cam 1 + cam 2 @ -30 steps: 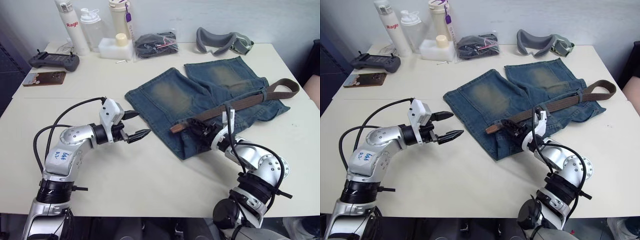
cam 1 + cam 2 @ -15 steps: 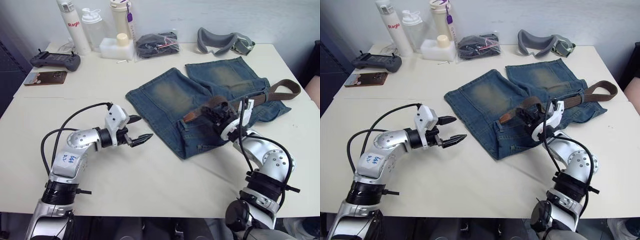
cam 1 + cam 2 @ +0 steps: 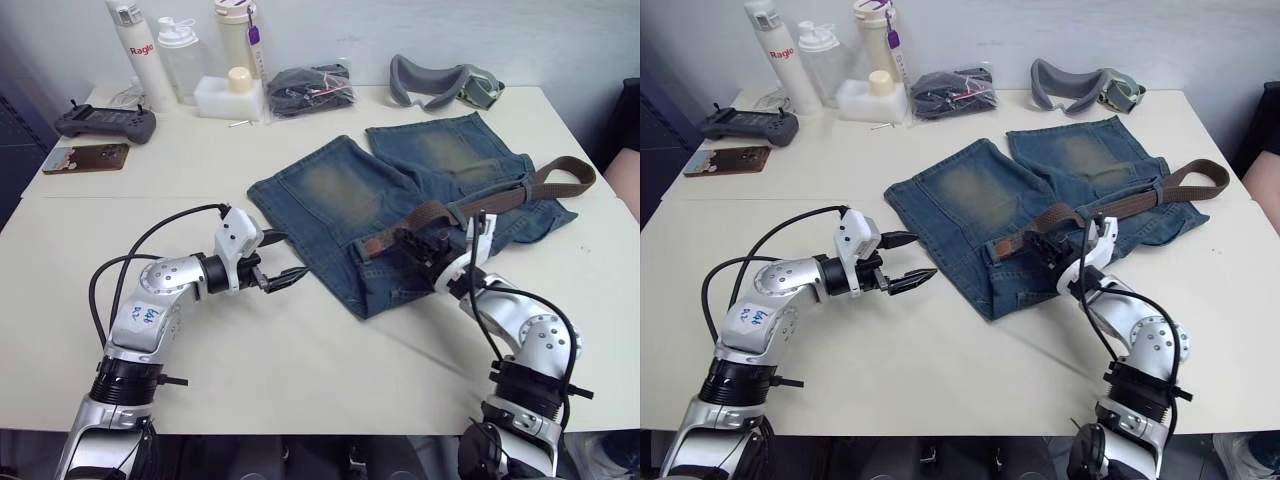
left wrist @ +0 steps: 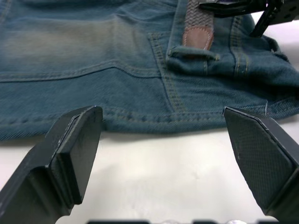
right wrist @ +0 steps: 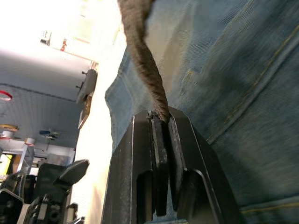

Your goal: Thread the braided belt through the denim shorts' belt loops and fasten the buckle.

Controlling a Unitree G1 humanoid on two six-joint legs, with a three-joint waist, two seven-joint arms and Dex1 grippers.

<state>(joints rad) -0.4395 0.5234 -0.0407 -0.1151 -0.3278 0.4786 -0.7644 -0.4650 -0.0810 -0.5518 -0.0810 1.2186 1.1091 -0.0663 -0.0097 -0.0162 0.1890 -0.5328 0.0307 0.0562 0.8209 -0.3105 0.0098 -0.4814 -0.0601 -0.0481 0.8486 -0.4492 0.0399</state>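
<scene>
The faded denim shorts (image 3: 400, 195) lie flat mid-table, waistband toward me. Across the waist runs the braided belt (image 3: 500, 200), folding back on itself at the far right (image 3: 572, 172). My right gripper (image 3: 412, 242) is shut on the belt close to its brown leather tip (image 3: 368, 247); the right wrist view has the braid (image 5: 142, 65) pinched between its fingers. That tip (image 4: 196, 35) rests against a belt loop (image 4: 192, 53); I cannot tell whether it is through. My left gripper (image 3: 288, 256) hovers open just left of the shorts' edge, fingers (image 4: 70, 154) spread wide. The buckle is hidden.
Bottles (image 3: 130, 50), a white box (image 3: 228, 97), a black bundle in a clear bag (image 3: 310, 88) and grey goggles (image 3: 445, 82) line the back edge. A controller (image 3: 105, 120) and a flat brown item (image 3: 85, 157) sit at far left.
My right gripper, which was partly open earlier, has closed on the belt near its tip. The left gripper has edged closer to the shorts.
</scene>
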